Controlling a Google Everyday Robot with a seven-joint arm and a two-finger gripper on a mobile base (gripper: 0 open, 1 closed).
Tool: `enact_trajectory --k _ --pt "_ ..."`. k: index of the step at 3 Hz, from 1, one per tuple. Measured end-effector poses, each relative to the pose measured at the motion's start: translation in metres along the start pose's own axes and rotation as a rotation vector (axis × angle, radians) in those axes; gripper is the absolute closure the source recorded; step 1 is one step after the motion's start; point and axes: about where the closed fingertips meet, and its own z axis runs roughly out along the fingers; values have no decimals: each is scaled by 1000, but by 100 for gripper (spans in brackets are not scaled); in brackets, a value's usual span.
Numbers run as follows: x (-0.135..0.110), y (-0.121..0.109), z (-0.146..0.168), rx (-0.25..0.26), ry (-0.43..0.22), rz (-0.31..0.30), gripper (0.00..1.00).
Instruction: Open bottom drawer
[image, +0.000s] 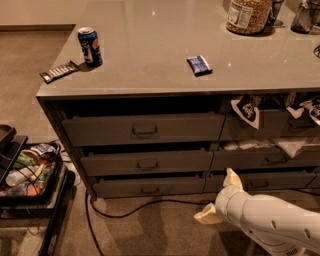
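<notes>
The bottom drawer (148, 187) is the slimmest dark grey front at the foot of the left stack, with a small centred pull handle (149, 190). It stands slightly out from the cabinet, with a dark gap above it. My gripper (220, 196) is low at the right, in front of the bottom right drawer and right of the bottom drawer's end. Its two cream fingers are spread apart: one (232, 178) points up, the other (206, 216) points left near the floor. It holds nothing and touches no handle.
Two taller grey drawers (144, 130) sit above. The right-hand drawers (260, 117) have white packets poking out. On the counter are a blue can (90, 46), a blue packet (199, 65), a dark bar (59, 71) and a jar (248, 15). A tray cart (25, 175) stands at the left; a black cable (125, 210) lies on the carpet.
</notes>
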Motion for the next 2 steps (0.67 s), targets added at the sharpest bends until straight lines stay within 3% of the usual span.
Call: enact_trajectory --k 1,2 --pt "13 0 -6 -21 40 -93 0" --pt "48 23 -10 -124 116 -265 0"
